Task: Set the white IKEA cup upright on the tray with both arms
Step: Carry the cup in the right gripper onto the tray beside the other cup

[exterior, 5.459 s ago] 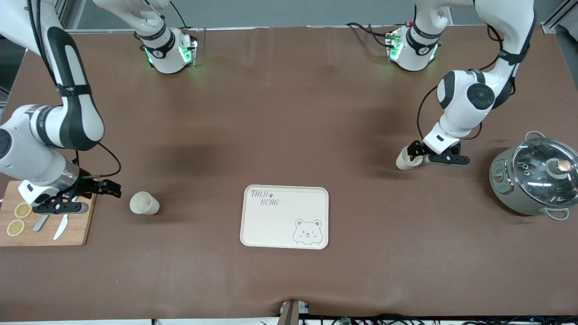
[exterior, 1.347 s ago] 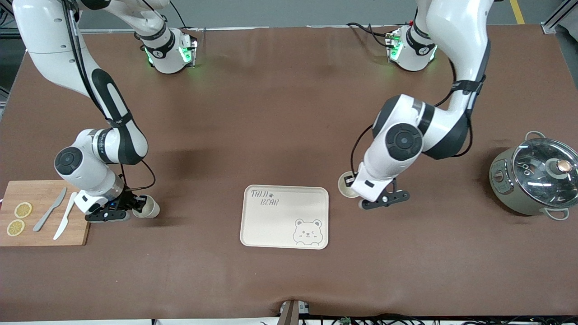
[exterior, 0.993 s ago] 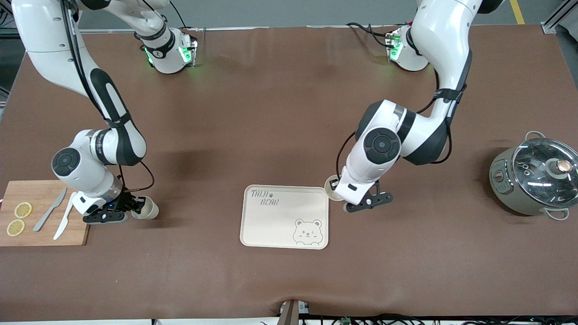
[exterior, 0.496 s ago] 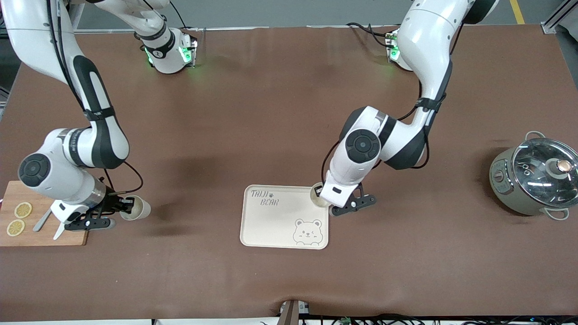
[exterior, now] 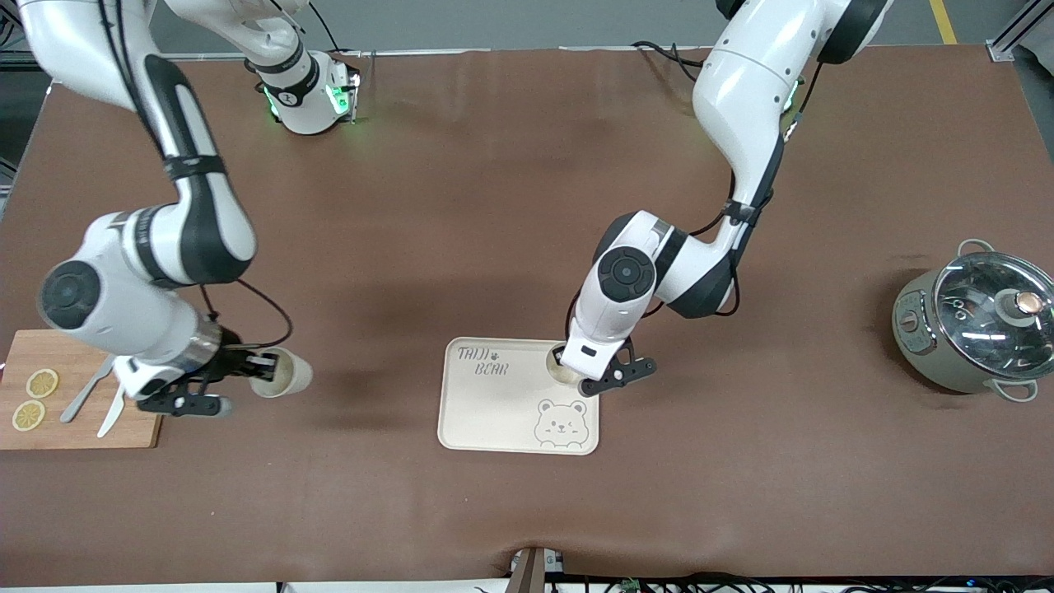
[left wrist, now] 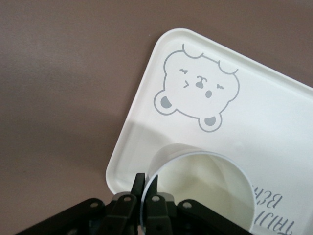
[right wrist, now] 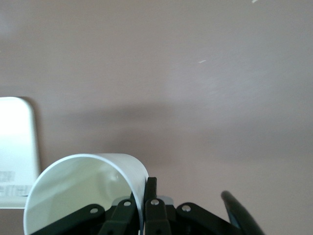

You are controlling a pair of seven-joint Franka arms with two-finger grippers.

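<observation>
- The tray [exterior: 494, 412] is cream, rectangular with rounded corners and a raised rim; grey hand-style lettering in one corner reads "BEAR" under a first word I read as "TAIJI", with a small paw mark beside it.
- A grey outline bear face [exterior: 561, 423] with round ears and one winking eye sits in the tray corner nearest the front camera, toward the left arm's end of the table; the left wrist view shows it clearly [left wrist: 198, 88].
- The left gripper [exterior: 586, 372] hangs over the tray's edge above the bear face, its fingers pinched on the rim wall of a white cup [exterior: 562, 368], one inside and one outside. The cup is smooth, thin-walled and round-mouthed, its mouth facing up over the tray [left wrist: 205, 191]; whether its base touches the tray cannot be told.
- The right gripper [exterior: 251, 366] is over the bare brown table between the wooden cutting board [exterior: 140, 428] and the tray, fingers clamped on the rim of a second white cup [exterior: 284, 373], which is held about upright [right wrist: 88, 191].
- The board carries two lemon slices [exterior: 34, 399] and two pale knives [exterior: 99, 395], partly hidden by the right arm.
- A grey-green pot with a glass lid [exterior: 976, 325] and copper-coloured knob stands at the left arm's end of the table.
- The table cover [exterior: 510, 206] is matte brown and smooth.
</observation>
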